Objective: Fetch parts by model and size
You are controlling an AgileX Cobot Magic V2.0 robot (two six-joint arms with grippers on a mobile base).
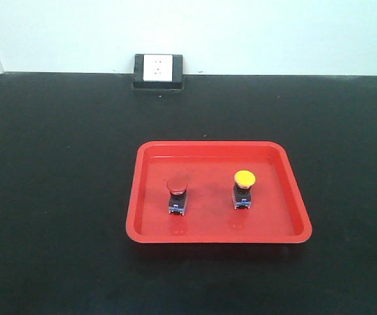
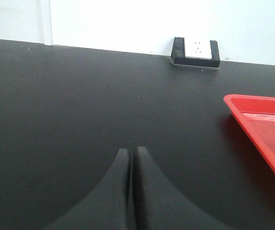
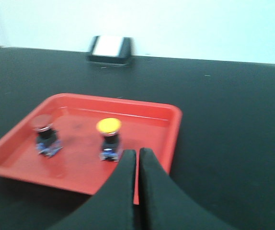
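- A red tray (image 1: 218, 236) lies flat on the black table (image 1: 57, 197), a little right of the middle in the front view.
- The red-capped push button (image 1: 177, 196) stands upright in the left half of the tray, cap on top, black body and blue base beneath.
- The yellow-capped push button (image 1: 243, 189) stands upright in the right half of the tray, built the same way; the two buttons are apart and do not touch each other or the tray's walls.
- The right pincer (image 3: 138, 154) has its two black fingers pressed together with only a thin seam between them, and holds nothing.
- In the right wrist view its tips overlap the tray but are still short of it, on the near side; the yellow-capped button is well beyond and to the left of the tips, not touching them, and the red-capped button is farther off to the left.
- The left pincer (image 2: 132, 152) is likewise pressed together and empty, over bare table.
- In the left wrist view only a corner of the tray shows, well off to the pincer's right; neither button is visible there.
- A black wall socket block with a white face (image 1: 159, 70) sits at the table's far edge against the pale wall.
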